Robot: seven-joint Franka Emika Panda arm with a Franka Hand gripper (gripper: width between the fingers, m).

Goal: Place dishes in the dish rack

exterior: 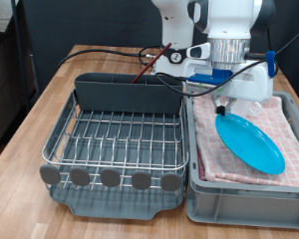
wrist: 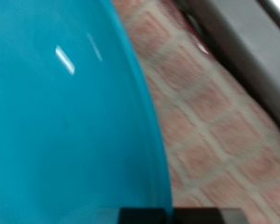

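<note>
Rack [exterior: 115, 139] without plate or mug, spoon [exterior: 149, 66] seemingly in caddy [exterior: 125, 95] already, plate [exterior: 251, 142] tilted over cloth [exterior: 289, 124] in bin [exterior: 244, 199], its upper edge at gripper [exterior: 226, 112], held in closed fingers.

White arm upright at exterior view's upper right, wrist pointing down, gripper [exterior: 229, 108] lowered.

1. We find no readable text, label, brand, number or sign in the exterior view except a round white label with a black "2"-like mark on the robot's base; the rest of the robot's white housing [exterior: 232, 20] and the dish rack [exterior: 117, 134] carry none we can make out.
2. In the wrist view, the light-blue plate [wrist: 56, 112] and the pink checkered cloth [wrist: 215, 121] show no lettering.
</note>
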